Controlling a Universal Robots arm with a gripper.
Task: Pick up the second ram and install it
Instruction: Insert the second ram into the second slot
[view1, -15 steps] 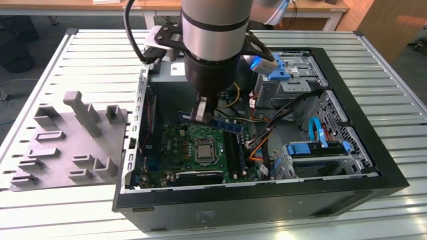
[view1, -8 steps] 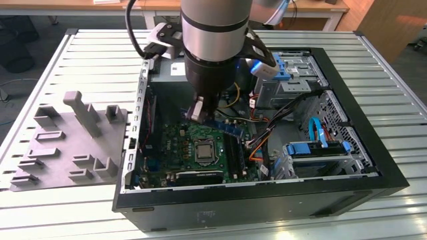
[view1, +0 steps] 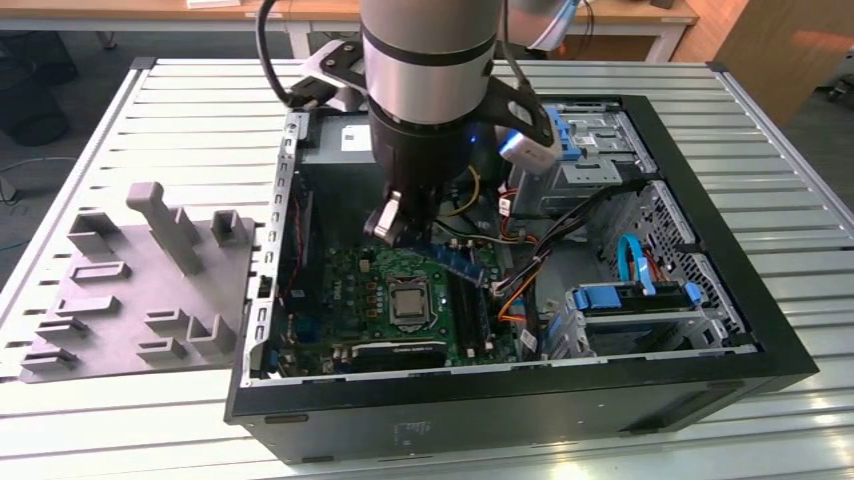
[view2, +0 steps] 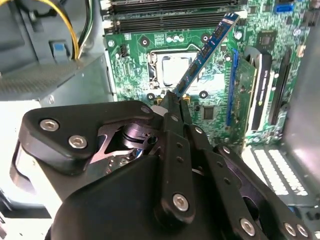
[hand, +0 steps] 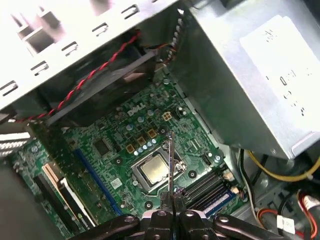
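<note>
Step in hand, by my read: carry/align phase of install, pick done. Gripper (view2: 172, 100) was inside the open PC case (view1: 534, 400) on the slatted bench (view1: 200, 100), w/ fingers (view2: 176, 145) closed on one end of the 2nd RAM stick (view2: 205, 55). Stick jutted out past the fingertips, tilted, hanging above the motherboard (view1: 400, 300) over the CPU socket (view2: 172, 67). It touched nothing on the board as far as I could tell.

In the first wrist view the stick (hand: 170, 165) showed edge-on as a thin line above the socket (hand: 152, 171), w/ the DIMM slots (hand: 210, 187) just beside it. One slot seemed to carry a module already; not certain. Stick was not seated and sat apart from the slots (view2: 170, 12).

Judgement: seating calls for the stick's long edge parallel to a free slot, notch matched, latches open, then a straight push down. Tilt must come out 1st. Risk: yellow cables (view2: 75, 30) near the slot end, and the stick slipping in the grip under load.

Grey parts fixture (view1: 134, 290) sat on the bench, on the exterior view's left of the case.
</note>
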